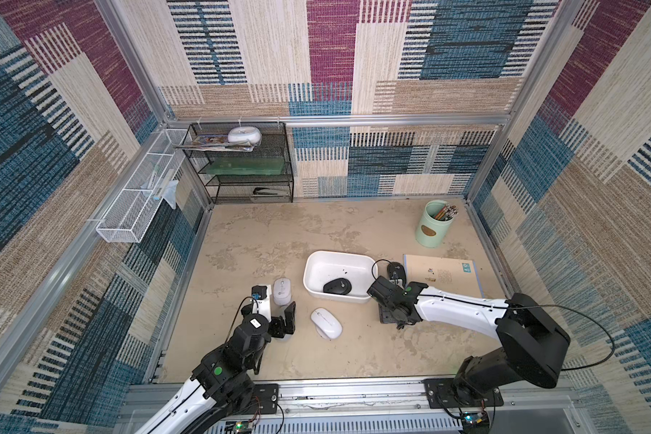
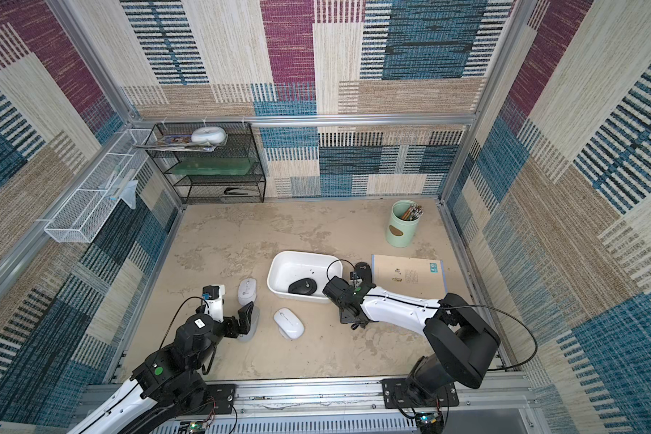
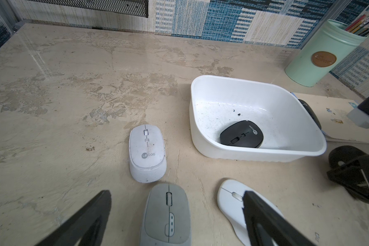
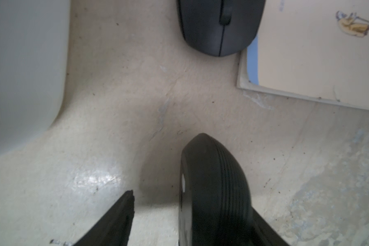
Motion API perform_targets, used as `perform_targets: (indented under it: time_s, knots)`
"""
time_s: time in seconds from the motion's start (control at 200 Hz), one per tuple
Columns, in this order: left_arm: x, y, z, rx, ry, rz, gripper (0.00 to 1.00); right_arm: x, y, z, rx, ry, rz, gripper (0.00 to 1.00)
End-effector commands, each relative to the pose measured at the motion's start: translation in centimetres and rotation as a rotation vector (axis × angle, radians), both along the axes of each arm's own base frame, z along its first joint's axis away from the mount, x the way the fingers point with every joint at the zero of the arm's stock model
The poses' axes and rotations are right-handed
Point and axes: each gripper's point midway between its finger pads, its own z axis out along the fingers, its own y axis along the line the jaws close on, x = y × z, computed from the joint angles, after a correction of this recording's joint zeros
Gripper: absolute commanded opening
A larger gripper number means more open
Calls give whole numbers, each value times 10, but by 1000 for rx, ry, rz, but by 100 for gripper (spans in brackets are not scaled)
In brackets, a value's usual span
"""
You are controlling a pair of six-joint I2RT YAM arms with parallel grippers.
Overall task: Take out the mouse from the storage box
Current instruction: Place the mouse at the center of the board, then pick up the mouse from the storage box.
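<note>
Mostly hidden in both top views: the grey mouse point(image 3: 166, 215), tucked under the left gripper point(image 3: 176, 192) at lower left of the table point(image 1: 264, 244). In the left wrist view, lying between the widely spread fingers point(image 3: 251, 204), touched by neither. Slim white mouse point(image 3: 230, 200) partly covered by one finger there.

Right gripper point(image 4: 192, 202) cut off by the bottom edge of its wrist view. Jaws parted, with a black mouse on its edge point(image 4: 213, 187) close against one finger, hiding that fingertip, and a clear gap to the other finger. Hard to tell whether resting on the table.

At centre of both top views, the storage box point(image 1: 331, 268), with the black mouse in the box point(image 1: 337, 286) flat at its lower end and the right gripper just outside its lower right corner. Third black mouse point(image 4: 219, 25) cut off at the top of the right wrist view, beside the notebook point(image 4: 317, 53).

Reads "Lecoo" on the chunky white mouse point(image 3: 147, 153); same word, turned sideways, on the black mouse in the box. Cannot read the notebook's print or the brown round label on the pencil cup point(image 3: 322, 55).
</note>
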Motion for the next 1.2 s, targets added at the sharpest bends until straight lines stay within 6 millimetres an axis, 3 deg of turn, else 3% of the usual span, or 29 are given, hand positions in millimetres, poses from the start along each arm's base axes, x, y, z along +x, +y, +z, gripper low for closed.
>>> perform_targets:
  time_s: [0.0,0.436,0.501,0.721,0.897,0.992,1.192]
  knots:
    - [4,-2,10,-19,-28,6,100,2,13,5,49,-8,27,75]
    - [6,-11,9,-21,-10,-26,100,1,25,25,120,-43,55,76]
    - [8,-23,8,-39,18,-63,100,2,30,34,162,-67,75,78]
    - [31,-93,22,-42,201,-266,100,12,27,58,225,-171,108,84]
    - [53,-143,8,64,356,-427,99,22,24,65,264,-224,115,84]
    - [61,-157,-6,126,403,-482,98,25,23,68,305,-249,109,84]
    - [73,-167,-34,257,484,-544,93,26,27,66,354,-258,127,84]
